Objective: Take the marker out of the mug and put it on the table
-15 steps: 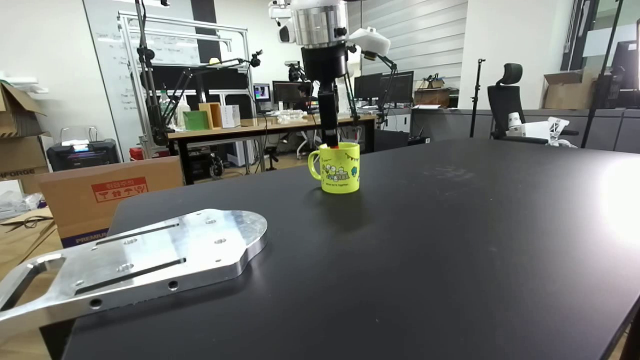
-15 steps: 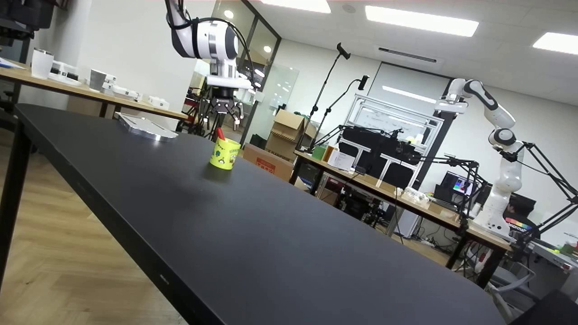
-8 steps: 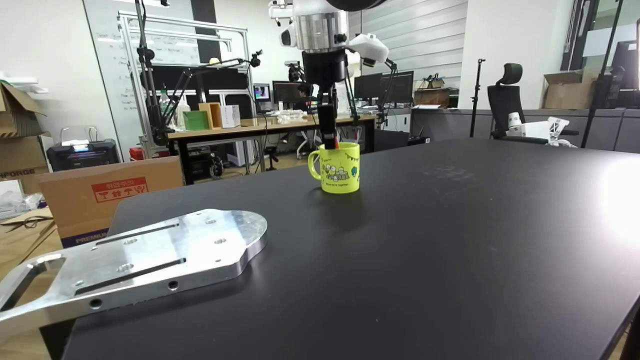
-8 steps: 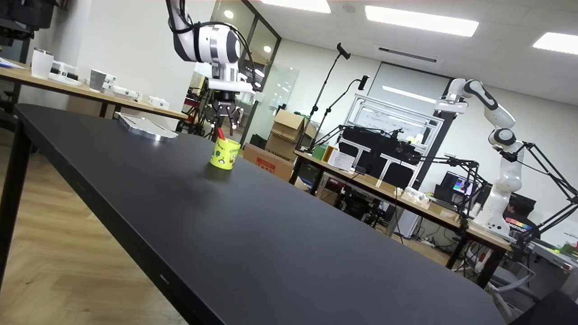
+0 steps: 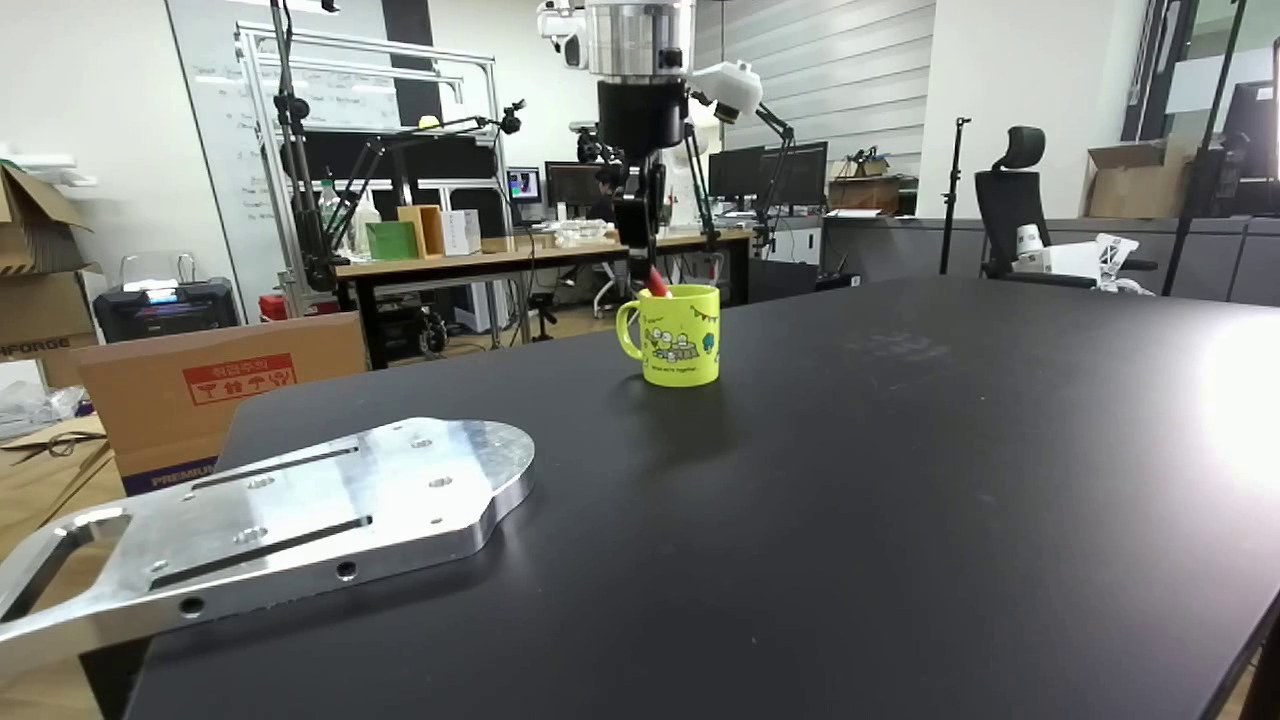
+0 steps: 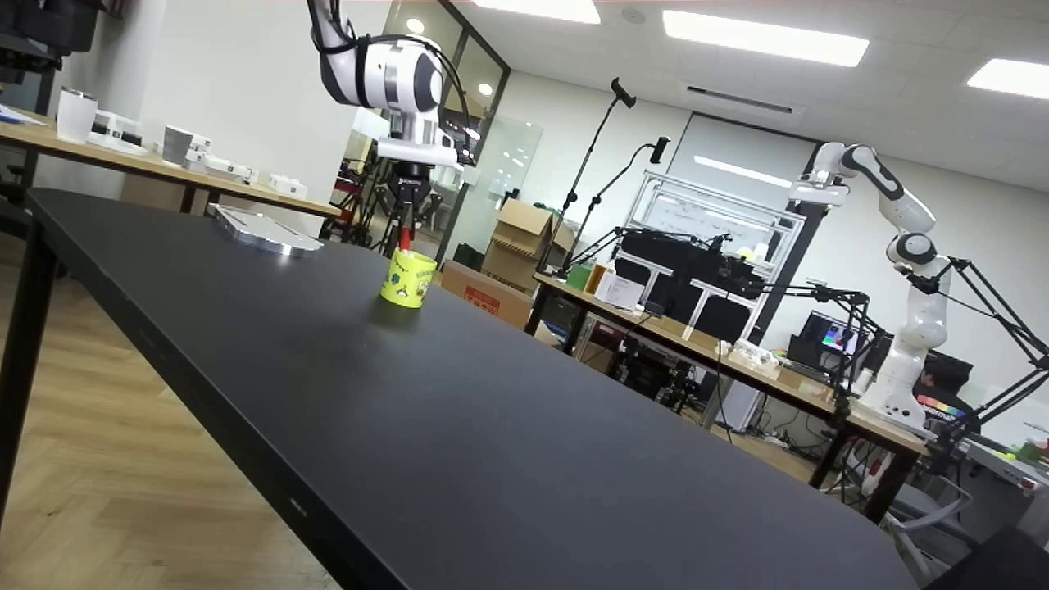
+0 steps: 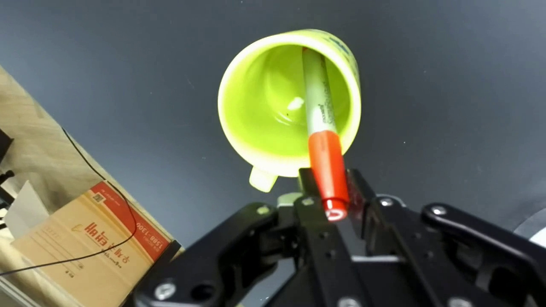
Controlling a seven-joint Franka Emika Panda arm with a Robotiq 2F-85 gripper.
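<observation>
pincer grips marker by its red end
in the wrist view, its pale end points to twelve o'clock inside the mug

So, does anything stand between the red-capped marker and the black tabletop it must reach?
Yes: the wall of the yellow-green cylindrical mug surrounds the lower barrel of the marker, gripped by the hand. Nothing else visible blocks the way to the black tabletop.

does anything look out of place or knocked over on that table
The metal plate looks odd: its handle-like end juts past the edge of the black table, perhaps deliberately. The mug stands upright, and I see no spill or damage.
</observation>
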